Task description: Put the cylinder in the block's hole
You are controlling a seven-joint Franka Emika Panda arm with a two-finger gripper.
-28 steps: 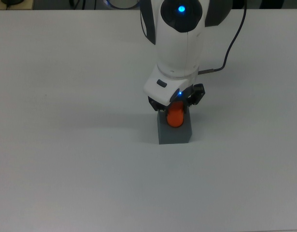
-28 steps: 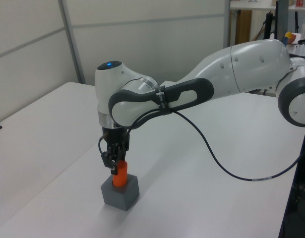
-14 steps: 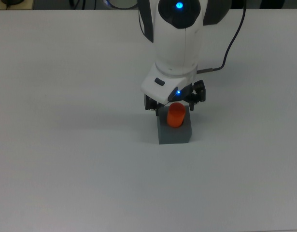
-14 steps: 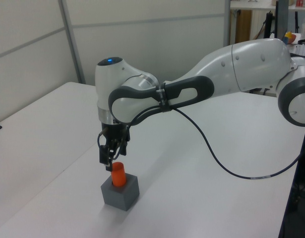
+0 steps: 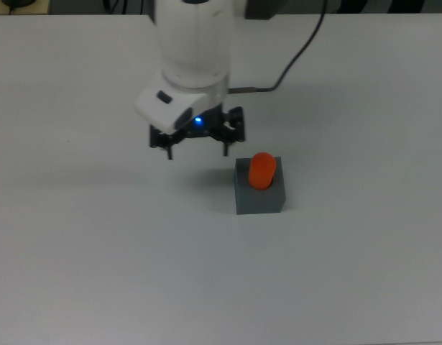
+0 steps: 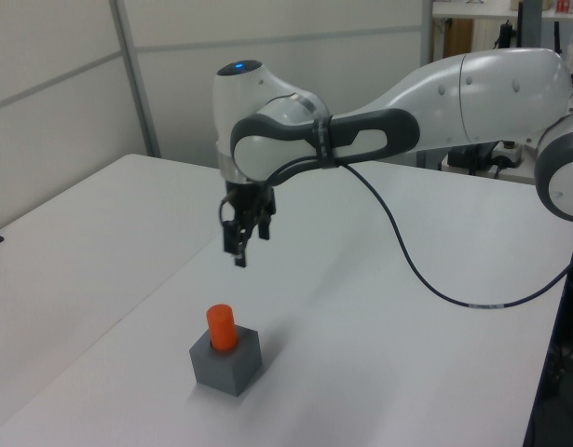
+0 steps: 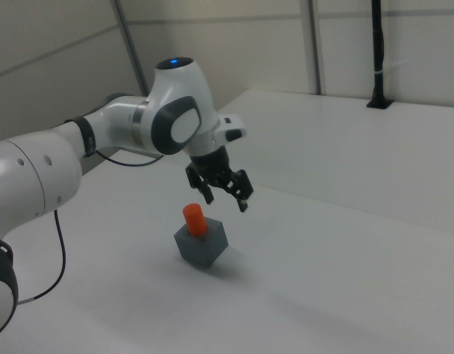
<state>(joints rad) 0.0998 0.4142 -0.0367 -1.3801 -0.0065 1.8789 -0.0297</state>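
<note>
Writing or brand marks are nowhere legible on the arm, the block or the counter; the only marking of any kind is a small blue light on the arm's head and another just above the pincer. Half a second ago the pincer (image 5: pixel 196 151) hung directly over the cylinder with its fingers spread to either side of it; now it has lifted clear and swung away toward the top view's left, and in the left view it floats well above and behind the block (image 6: pixel 226 359). Its fingers stand wide apart and hold nothing (the gap between them is plain in the top view and the right view). The cylinder (image 5: pixel 261 170) stands upright in the hole on the block's top face, its orange body rising out of the grey cube, just as it stood half a second ago. In the top view the block (image 5: pixel 260 194) sits on the white counter (image 5: pixel 91 244) to the right of and below the pincer, apart from it; in the right view the pincer (image 7: pixel 225 195) hovers above and a little to the right of the cylinder (image 7: pixel 194 219), not touching it.
</note>
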